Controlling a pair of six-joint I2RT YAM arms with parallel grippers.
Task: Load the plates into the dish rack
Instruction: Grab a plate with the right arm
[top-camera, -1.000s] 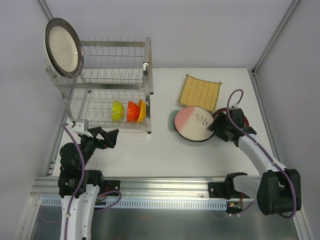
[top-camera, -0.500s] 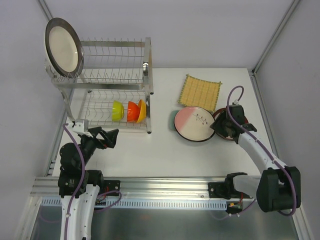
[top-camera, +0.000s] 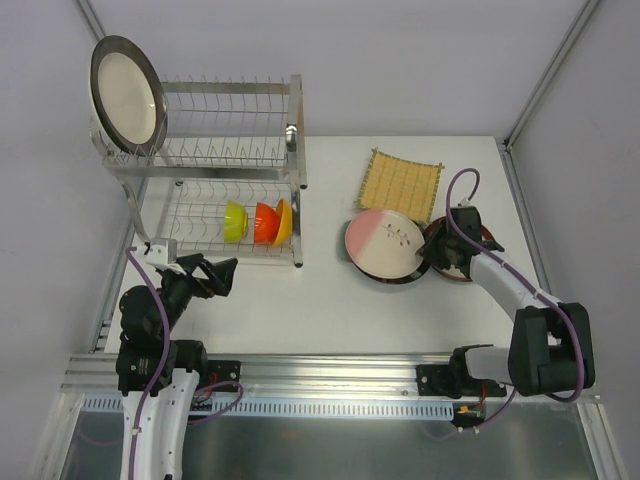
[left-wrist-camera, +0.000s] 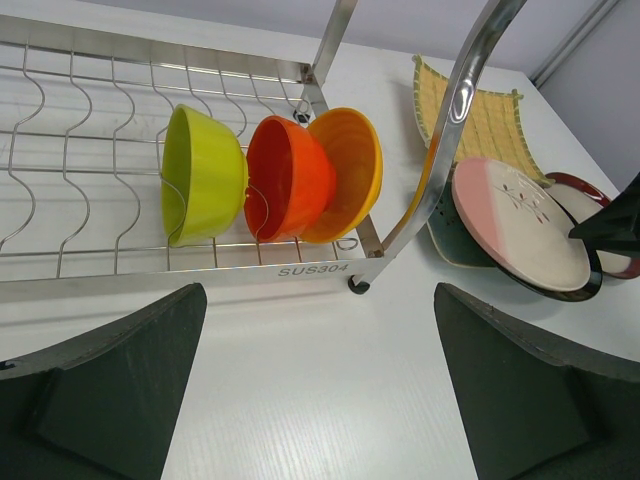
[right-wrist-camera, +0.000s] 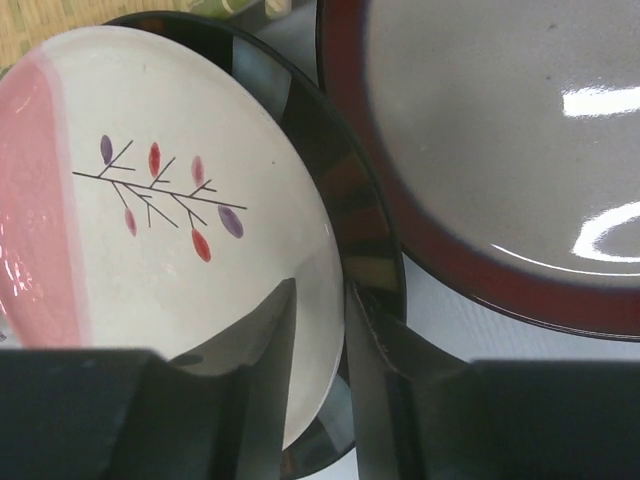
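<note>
The right hand (right-wrist-camera: 320, 300) pinches the pink-and-white plate (right-wrist-camera: 150, 200) by its rim; the left hand (left-wrist-camera: 318, 300) hangs wide open, empty

L arm: folded back by its base, elbow up. Left gripper (top-camera: 218, 272) aims fwd-right, jaws wide apart, nothing btwn them. Its fingers (left-wrist-camera: 110, 385) show as dark wedges either side of the wrist cam.

R arm: reaches fwd & inward, forearm slanting left, wrist tipped down. Right gripper (right-wrist-camera: 320, 290) has jaws nearly together, pinching the edge of the pink-and-white plate (right-wrist-camera: 150, 200). One finger on its face, other just outside the edge.
</note>
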